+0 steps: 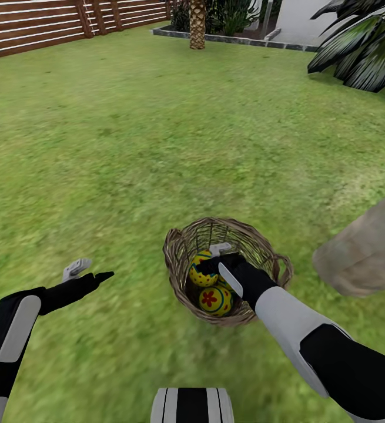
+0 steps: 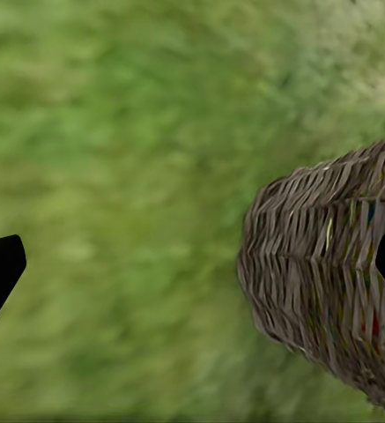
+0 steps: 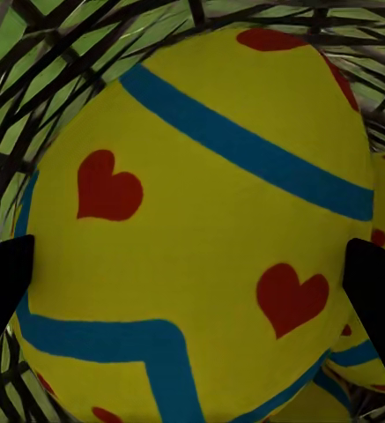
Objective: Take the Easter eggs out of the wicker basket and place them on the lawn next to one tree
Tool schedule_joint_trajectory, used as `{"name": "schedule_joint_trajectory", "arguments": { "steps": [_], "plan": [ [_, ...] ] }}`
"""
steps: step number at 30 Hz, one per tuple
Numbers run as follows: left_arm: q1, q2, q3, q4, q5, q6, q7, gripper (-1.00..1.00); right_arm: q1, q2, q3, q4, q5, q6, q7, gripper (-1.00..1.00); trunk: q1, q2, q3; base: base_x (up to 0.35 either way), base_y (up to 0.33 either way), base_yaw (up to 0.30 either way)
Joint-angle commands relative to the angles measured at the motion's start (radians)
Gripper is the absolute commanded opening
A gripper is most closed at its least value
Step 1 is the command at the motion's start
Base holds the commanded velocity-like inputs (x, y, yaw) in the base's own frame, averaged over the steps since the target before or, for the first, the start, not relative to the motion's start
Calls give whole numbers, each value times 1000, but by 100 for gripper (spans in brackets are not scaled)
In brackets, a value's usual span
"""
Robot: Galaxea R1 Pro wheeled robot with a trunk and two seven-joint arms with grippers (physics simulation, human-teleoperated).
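Note:
The wicker basket stands on the lawn just in front of me, and its woven side also shows in the left wrist view. My right gripper reaches down into it. Its fingertips press both sides of a yellow Easter egg with red hearts and blue bands. A second egg with a red flower lies nearer me. A sliver of another egg shows beside the gripped one. Left of the basket, my left gripper hangs open over the grass.
A thick grey-brown tree trunk leans in close to the basket's right. A scaly palm and a brown slatted fence stand far back, with dark leafy fronds at the back right. Open grass lies between.

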Motion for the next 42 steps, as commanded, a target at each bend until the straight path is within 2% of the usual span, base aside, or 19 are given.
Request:
{"name": "schedule_joint_trajectory", "arguments": {
  "steps": [1, 6, 15, 21, 32, 42],
  "plan": [
    [-1, 0, 2, 0, -9, 5, -10, 100, -1, -1, 6, -1, -8, 3, -6, -100, 0, 0, -1, -5, 0, 0],
    [-1, 0, 0, 0, -9, 5, -10, 100, -1, -2, 6, -1, -8, 3, -6, -100, -2, 0, 11, -1, 0, 0],
    [-1, 0, 0, 0, -9, 5, -10, 100, -1, -2, 6, -1, -8, 3, -6, -100, -6, 3, 46, 0, 0, 0],
    [-1, 0, 1, 0, -9, 3, -10, 100, -1, -2, 6, -1, -8, 3, -6, -100, -6, 3, 46, -5, 0, 0],
    [-1, 0, 1, 0, -9, 5, -10, 100, -1, -4, 6, -1, -8, 3, -6, -100, -6, 3, 46, -213, 0, 0],
    [-1, 0, -1, 0, -9, 6, -10, 100, -1, -4, 6, -1, -8, 3, -6, -100, -9, 4, 77, -1, 0, 0]
  ]
}}
